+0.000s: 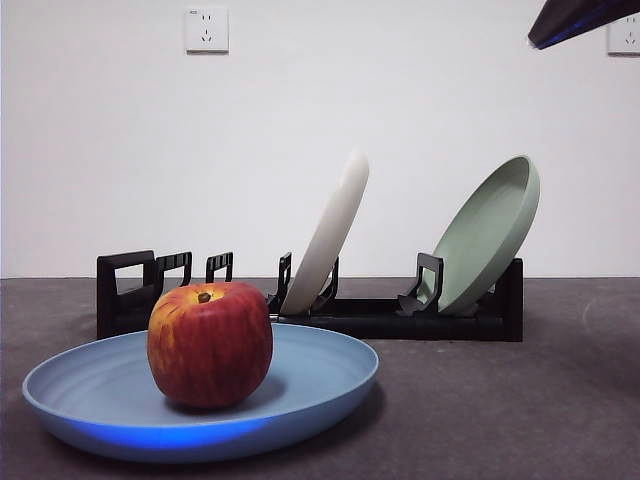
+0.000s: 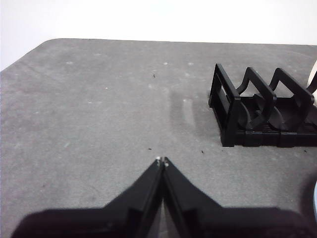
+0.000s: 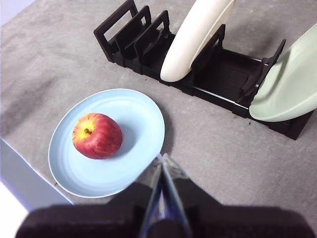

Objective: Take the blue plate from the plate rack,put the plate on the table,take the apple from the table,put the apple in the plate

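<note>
Count by kind:
- Plates: 3 total. One round matte light-blue plate (image 1: 300, 385) flat on the table, near left. One cream-white plate (image 1: 328, 235) and one pale green plate (image 1: 490, 235) leaning in the rack, far side.
- Racks: 1, a long low black plastic plate rack (image 1: 400, 318) with upright slot dividers.
- Apples: 1, a glossy red apple (image 1: 210, 343) with yellow streaks and a brown stem.
- White wall sockets: 2, one upper left (image 1: 206, 29), one at the upper right edge (image 1: 624, 36).
</note>
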Controlling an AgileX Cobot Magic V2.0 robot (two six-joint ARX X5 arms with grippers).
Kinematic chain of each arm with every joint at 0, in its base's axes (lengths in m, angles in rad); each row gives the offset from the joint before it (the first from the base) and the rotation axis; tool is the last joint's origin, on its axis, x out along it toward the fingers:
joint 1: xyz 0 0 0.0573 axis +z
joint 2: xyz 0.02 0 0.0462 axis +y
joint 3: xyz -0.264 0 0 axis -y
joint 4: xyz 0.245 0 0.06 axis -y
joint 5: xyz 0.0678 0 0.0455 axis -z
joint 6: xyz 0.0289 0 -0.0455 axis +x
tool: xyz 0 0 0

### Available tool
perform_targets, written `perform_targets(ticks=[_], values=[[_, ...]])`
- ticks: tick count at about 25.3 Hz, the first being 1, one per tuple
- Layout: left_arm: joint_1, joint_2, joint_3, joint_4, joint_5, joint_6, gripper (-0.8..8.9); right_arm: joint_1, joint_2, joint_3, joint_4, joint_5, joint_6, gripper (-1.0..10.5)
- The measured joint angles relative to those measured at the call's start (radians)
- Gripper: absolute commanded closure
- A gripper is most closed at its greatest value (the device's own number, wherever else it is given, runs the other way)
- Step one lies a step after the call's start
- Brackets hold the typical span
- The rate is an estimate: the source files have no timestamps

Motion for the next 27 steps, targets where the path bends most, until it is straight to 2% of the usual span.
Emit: perform_targets(ticks=[3,5,8,11,14,22,27], values=[[0.0,0.0,0.0,0.0,0.0,0.0,8.15,0.0,-0.014,0.0,-0.016,0.002,-0.035,9.5],[0.0,0.0,0.0,0.0,0.0,0.0,8.15,-0.037,-0.063,0.0,-0.017,0.034,-0.096,9.5],[0.0,0.0,0.0,0.0,0.0,0.0,8.15,-0.193,-0.175,-0.036,0.1,0.016,-0.169,9.5],[0.0,0.0,0.0,0.0,0.0,0.0,8.15,-0.389,-0.303,-0.171,0.28,-0.027,-0.196,9.5],[0.0,0.0,0.0,0.0,0.0,0.0,8.15,-0.495,-0.416,-0.355,0.407,-0.027,-0.2,9.5],[0.0,0.0,0.0,0.0,0.0,0.0,8.15,-0.506,-0.603,-0.674,0.507,-0.03,-0.167,9.5],[0.0,0.0,0.0,0.0,0.0,0.0,8.15,-0.506,-0.705,-0.769,0.515,-0.03,-0.134,9.5]])
